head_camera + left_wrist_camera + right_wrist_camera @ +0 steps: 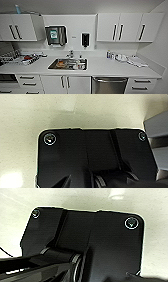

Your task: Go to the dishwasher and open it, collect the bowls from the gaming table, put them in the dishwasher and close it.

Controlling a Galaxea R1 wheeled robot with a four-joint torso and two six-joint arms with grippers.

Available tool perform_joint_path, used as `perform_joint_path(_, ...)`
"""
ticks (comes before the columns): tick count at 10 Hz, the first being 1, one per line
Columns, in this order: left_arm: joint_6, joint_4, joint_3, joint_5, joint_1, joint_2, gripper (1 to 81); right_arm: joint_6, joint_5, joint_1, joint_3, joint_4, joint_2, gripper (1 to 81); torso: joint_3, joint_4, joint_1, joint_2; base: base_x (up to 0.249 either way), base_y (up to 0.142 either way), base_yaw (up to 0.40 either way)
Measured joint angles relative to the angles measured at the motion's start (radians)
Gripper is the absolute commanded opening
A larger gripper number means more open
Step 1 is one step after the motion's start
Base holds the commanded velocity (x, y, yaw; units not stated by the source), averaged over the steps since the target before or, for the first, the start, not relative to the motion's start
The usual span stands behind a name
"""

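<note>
The dishwasher [109,85] is straight ahead and low in the head view. It is built in under the white counter [105,67], just right of the sink. Its steel-grey front has a bar handle across the top, and the door is shut. The bowls and the gaming table are out of view. Each wrist view has the robot's dark plate over a pale floor.
A steel sink [68,64] holds dishes, with a dish rack [17,58] to its left. White cabinet doors [65,85] and drawers [141,85] flank the dishwasher. A black oven [7,78] sits at far left. Bottles and small items [120,57] stand on the counter at right, near a side wall.
</note>
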Motion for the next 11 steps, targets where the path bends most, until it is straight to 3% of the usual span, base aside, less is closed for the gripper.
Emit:
perform_joint_path(9, 0.000, 0.000, 0.000, -0.001, 0.000, 0.000, 81.1, -0.001, 0.000, 0.000, 0.000, 0.000, 0.000, 81.1, 0.000, 0.000, 0.000, 0.000, 0.146, 0.000, 0.000)
perform_joint_path(11, 0.000, 0.000, 0.000, -0.001, -0.010, 0.000, 81.1, -0.001, 0.000, 0.008, 0.000, 0.000, 0.000, 81.1, 0.000, 0.000, 0.001, 0.001, 0.043, 0.000, 0.000)
